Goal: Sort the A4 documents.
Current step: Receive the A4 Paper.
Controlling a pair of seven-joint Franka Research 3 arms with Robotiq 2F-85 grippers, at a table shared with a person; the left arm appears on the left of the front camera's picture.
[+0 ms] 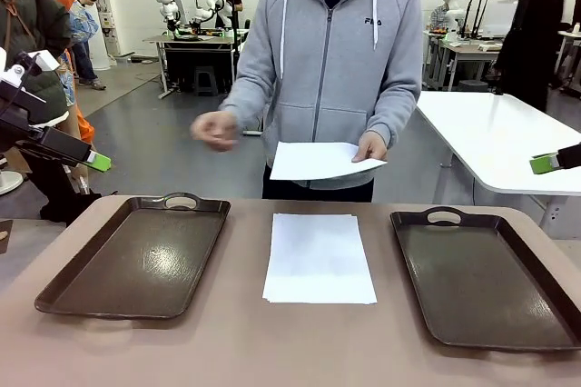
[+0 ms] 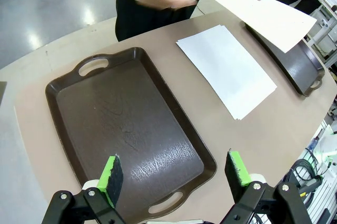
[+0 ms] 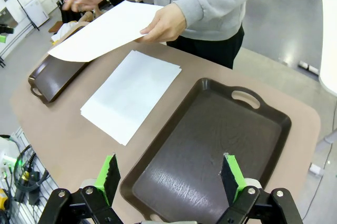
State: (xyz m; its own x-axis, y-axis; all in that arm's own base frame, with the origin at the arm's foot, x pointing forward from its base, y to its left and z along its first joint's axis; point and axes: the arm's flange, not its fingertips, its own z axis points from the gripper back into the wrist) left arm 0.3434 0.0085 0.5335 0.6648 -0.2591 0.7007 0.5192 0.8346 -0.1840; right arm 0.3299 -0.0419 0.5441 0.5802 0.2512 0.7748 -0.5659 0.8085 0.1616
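Midway along the surface (image 1: pixel 227 351), between the left tray (image 1: pixel 136 260) and the right tray (image 1: pixel 481 278), the A4 documents (image 1: pixel 319 258) lie in a thin stack, long axis running near edge to far edge; one more sheet (image 1: pixel 318 160) hangs crosswise in the person's hand (image 1: pixel 370 146) above the far edge. Such paper is likely light, limp and slippery, best pinched at a free corner. Both the left claw (image 2: pixel 174 170) and the right claw (image 3: pixel 170 173) gape wide, empty.

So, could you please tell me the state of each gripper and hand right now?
Left gripper: open, empty.
Right gripper: open, empty.
Person's hand: holds one A4 document.
Person's other hand: apparently empty.
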